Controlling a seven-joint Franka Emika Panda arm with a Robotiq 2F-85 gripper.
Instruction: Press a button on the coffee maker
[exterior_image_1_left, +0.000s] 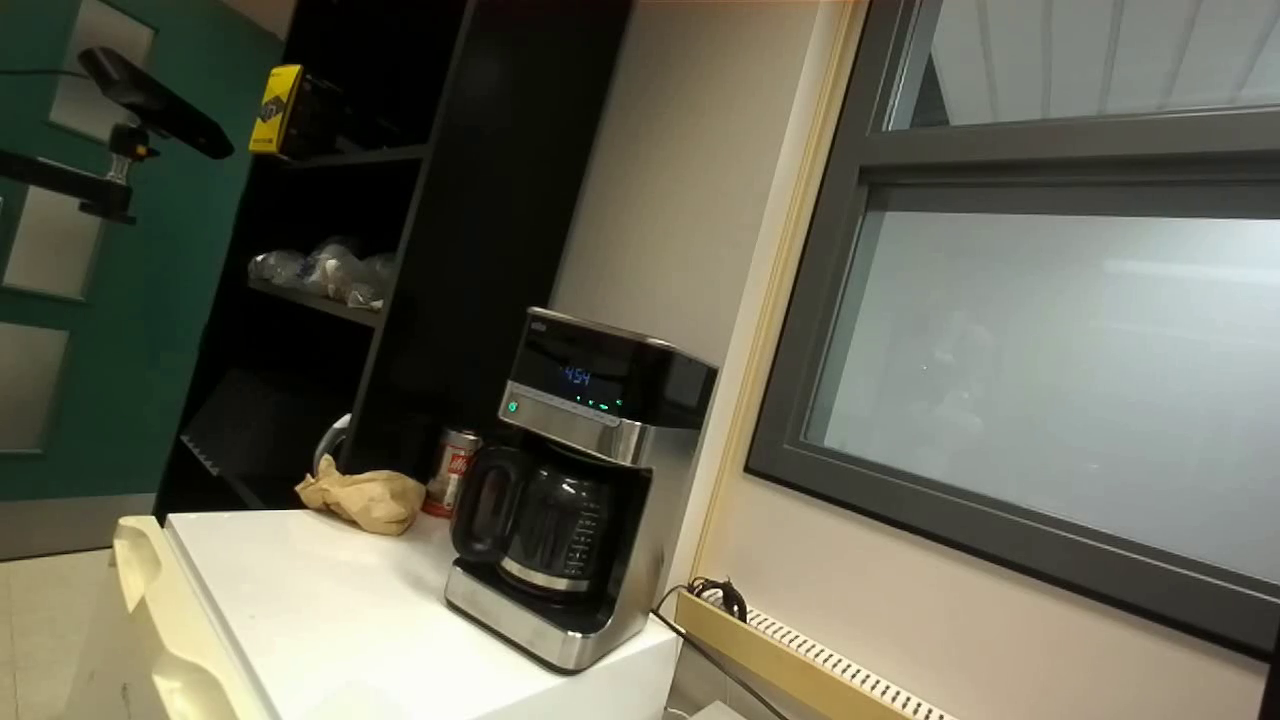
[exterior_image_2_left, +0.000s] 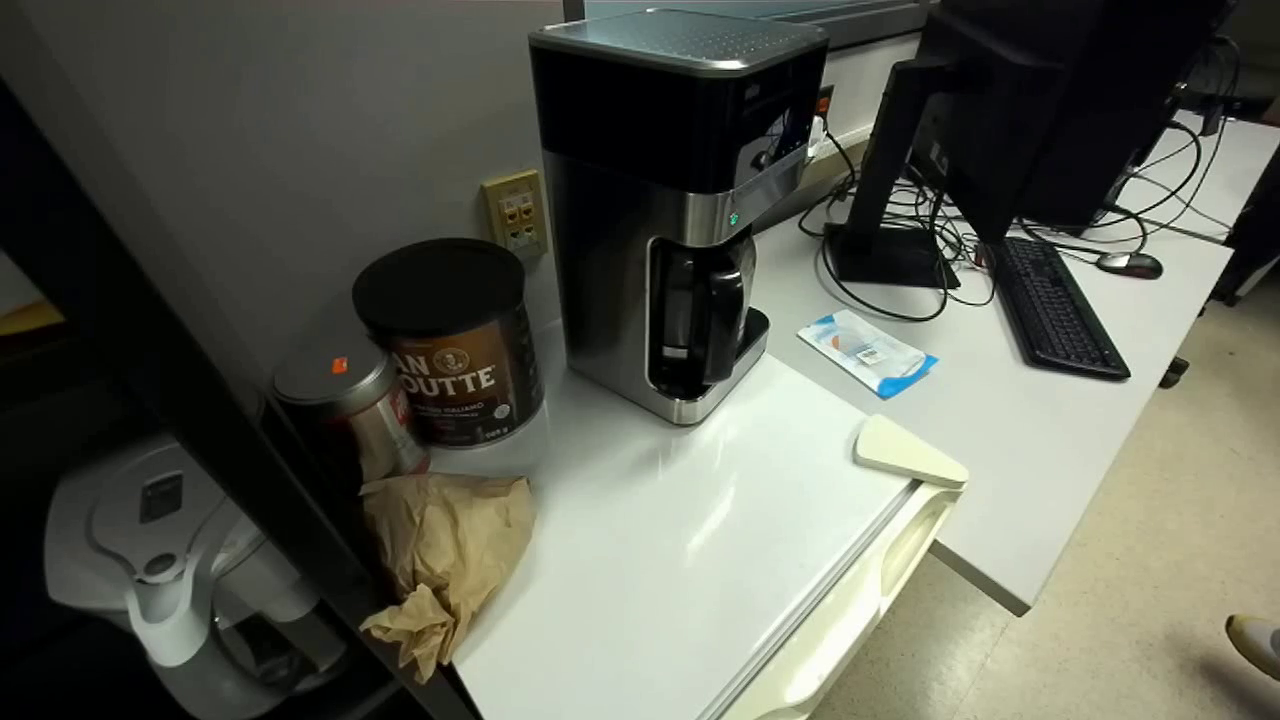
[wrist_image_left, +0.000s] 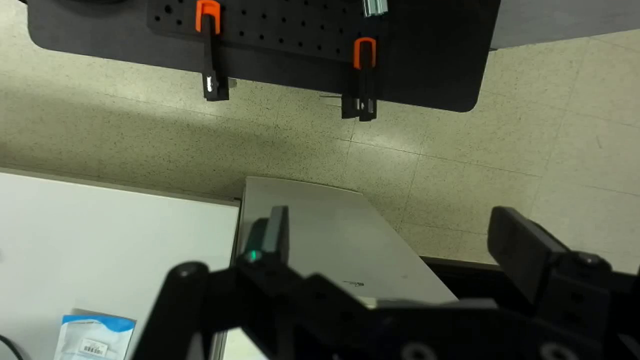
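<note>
The coffee maker (exterior_image_1_left: 570, 415) stands upright on a white cabinet top, black and silver; it also shows in an exterior view (exterior_image_2_left: 620, 260) from its side. Its panel (exterior_image_1_left: 578, 377) shows blue digits and several small green lights. A green-lit button (exterior_image_1_left: 513, 407) sits at the panel's lower left; it also glows in an exterior view (exterior_image_2_left: 733, 218). The glass carafe (exterior_image_1_left: 555, 530) with its dark handle is seated inside. My gripper (wrist_image_left: 390, 215) is open and empty in the wrist view, over the floor and a pale cabinet. It is in neither exterior view. The coffee maker is out of the wrist view.
A brown paper bag (exterior_image_2_left: 450, 560), a can (exterior_image_2_left: 345, 400) and a black-lidded tub (exterior_image_2_left: 450, 350) stand beside the coffee maker. A monitor (exterior_image_2_left: 980, 130), keyboard (exterior_image_2_left: 1060, 300) and packet (exterior_image_2_left: 868, 352) are on the adjoining desk. A black plate (wrist_image_left: 300, 65) with orange-tipped clamps shows in the wrist view.
</note>
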